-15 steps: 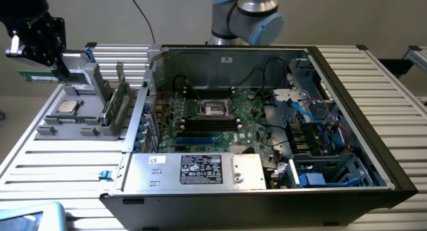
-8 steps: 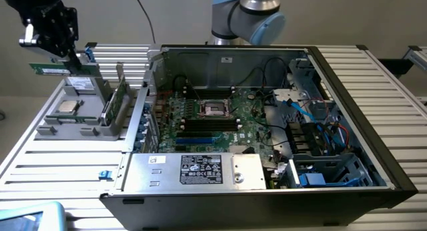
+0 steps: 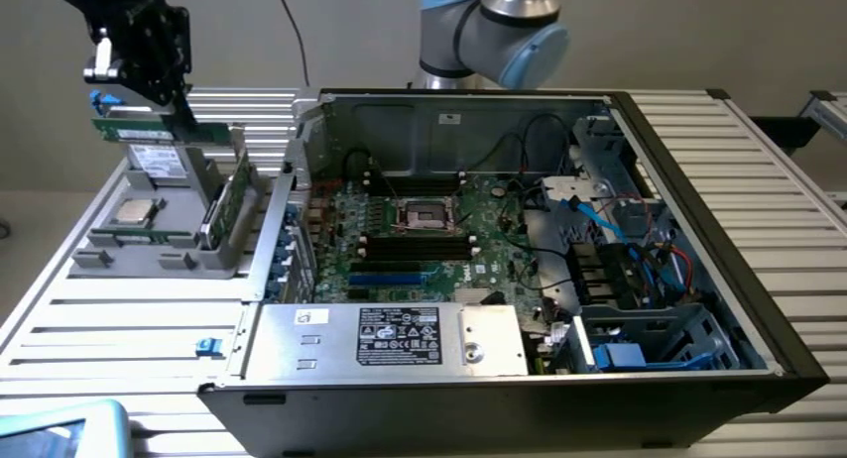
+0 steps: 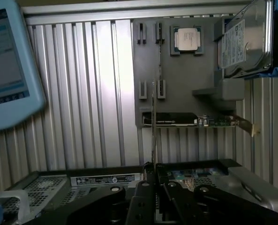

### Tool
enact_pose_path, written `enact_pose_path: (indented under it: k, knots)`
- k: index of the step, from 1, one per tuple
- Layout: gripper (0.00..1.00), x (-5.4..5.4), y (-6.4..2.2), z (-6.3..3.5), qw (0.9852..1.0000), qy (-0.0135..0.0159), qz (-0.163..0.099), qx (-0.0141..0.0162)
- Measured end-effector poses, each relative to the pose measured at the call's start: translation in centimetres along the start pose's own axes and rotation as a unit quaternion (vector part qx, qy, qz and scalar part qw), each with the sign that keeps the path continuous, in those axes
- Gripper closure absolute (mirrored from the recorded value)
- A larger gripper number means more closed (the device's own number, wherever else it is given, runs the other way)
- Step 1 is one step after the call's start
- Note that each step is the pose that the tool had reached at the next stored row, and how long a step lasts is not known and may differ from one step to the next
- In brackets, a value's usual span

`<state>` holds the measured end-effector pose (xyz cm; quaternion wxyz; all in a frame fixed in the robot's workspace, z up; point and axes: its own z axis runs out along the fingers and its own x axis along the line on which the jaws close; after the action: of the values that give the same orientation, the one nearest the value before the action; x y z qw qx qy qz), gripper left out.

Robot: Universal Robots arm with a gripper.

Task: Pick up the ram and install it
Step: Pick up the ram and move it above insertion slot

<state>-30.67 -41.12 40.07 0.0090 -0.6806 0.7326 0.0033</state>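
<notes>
ram [image 4: 154, 126] — edge-on — clamped between fingers of the gripper [image 4: 154, 178], above grey holder [image 3: 146, 258]

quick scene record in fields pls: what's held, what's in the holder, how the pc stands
end effector: shut on the ram, above the grey holder
ram: thin green stick, level in the exterior view, not yet in the memory slots
holder contents: processor chip, drive with a white label
computer case: open, motherboard exposed, to the exterior view's right of the holder
</notes>
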Motion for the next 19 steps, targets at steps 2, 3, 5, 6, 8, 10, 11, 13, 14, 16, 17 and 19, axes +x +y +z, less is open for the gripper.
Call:
enact_pose_path:
  k: [2, 3, 5, 6, 8, 10, 11, 13, 14, 16, 17, 19]
  knots:
    - [0.87, -0.1, -0.94, -0.16, 1.0, 0.0, 0.0, 0.0]
    - [0.87, -0.1, -1.37, -0.24, 1.0, 0.0, 0.0, 0.0]
    - [0.87, -0.2, -2.27, -0.4, 1.0, 0.0, 0.0, 0.0]
    - [0.87, -0.2, -2.72, -0.47, 1.0, 0.0, 0.0, 0.0001]
    - [0.87, -0.3, -3.64, -0.63, 1.0, 0.0, 0.0, 0.0]
    - [0.87, -0.3, -4.54, -0.73, 1.0, 0.0, 0.0, 0.0]
    - [0.87, -0.4, -4.99, -0.74, 1.0, 0.0, 0.0, 0.0]
    - [0.87, -0.4, -5.9, -0.77, 1.0, 0.0, 0.0, -0.0001]
    - [0.87, -0.5, -6.38, -0.77, 1.0, 0.0, 0.0, -0.0001]
    - [0.87, -0.5, -7.28, -0.77, 1.0, 0.0, 0.0, -0.0001]
    - [0.87, -0.6, -7.74, -0.77, 1.0, 0.0, 0.0, -0.0001]
    - [0.87, -0.6, -8.63, -0.77, 1.0, 0.0, 0.0, -0.0001]
